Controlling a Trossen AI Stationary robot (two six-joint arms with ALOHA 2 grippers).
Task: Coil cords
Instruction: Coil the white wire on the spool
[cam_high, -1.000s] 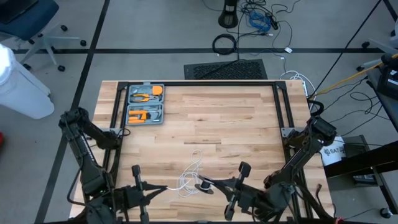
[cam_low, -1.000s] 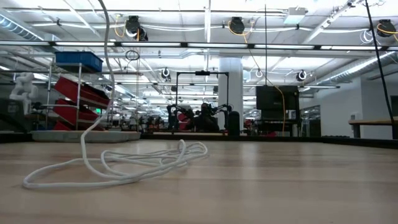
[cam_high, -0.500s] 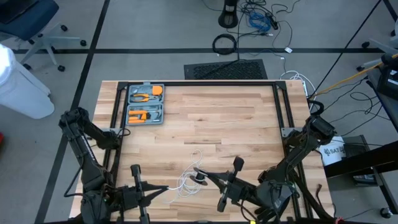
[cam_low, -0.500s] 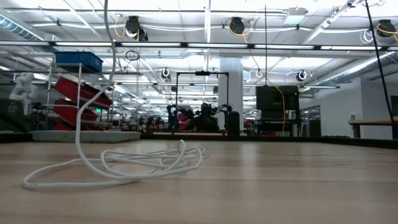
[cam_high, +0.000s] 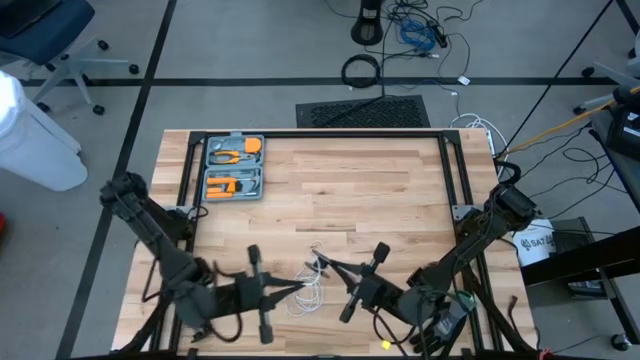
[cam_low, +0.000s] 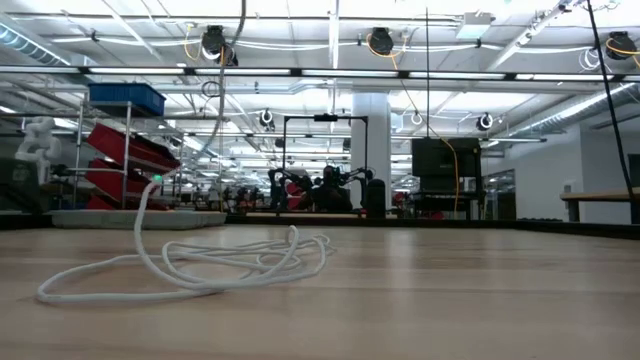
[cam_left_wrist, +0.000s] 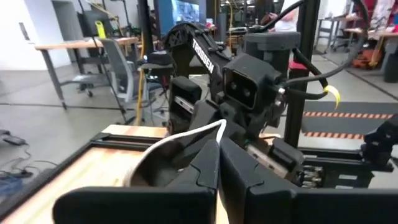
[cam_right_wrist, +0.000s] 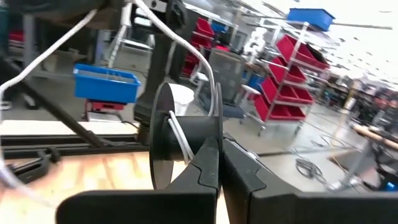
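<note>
**Both grippers closed on the cord assembly, low centre of the table**

In the high view my left gripper (cam_high: 300, 288) sits in the lower centre of the frame, pointing toward the right. Its fingers (cam_left_wrist: 205, 163) are pressed together with the white cord (cam_left_wrist: 166, 144) pinched between their tips; in the left wrist view the cord arcs away from the tips toward the lower left of that frame.

My right gripper (cam_high: 325, 266) comes in from the lower right of the high view and meets the left one almost tip to tip. Its jaws are fully closed on the reel (cam_right_wrist: 166, 138), a dark disc-shaped spool that stands on edge just above the fingertips in the right wrist view. A turn of cord lies in the reel's groove, and another length runs off to the upper left of that frame.

The rest of the cord lies as a loose heap of loops on the table (cam_high: 400, 200), well below both grippers. In the low view the heap is at left centre, with one strand rising out of the top of the frame.

The tool case (cam_high: 234, 167) sits open in the table's upper left corner, well apart from the cord.
</note>
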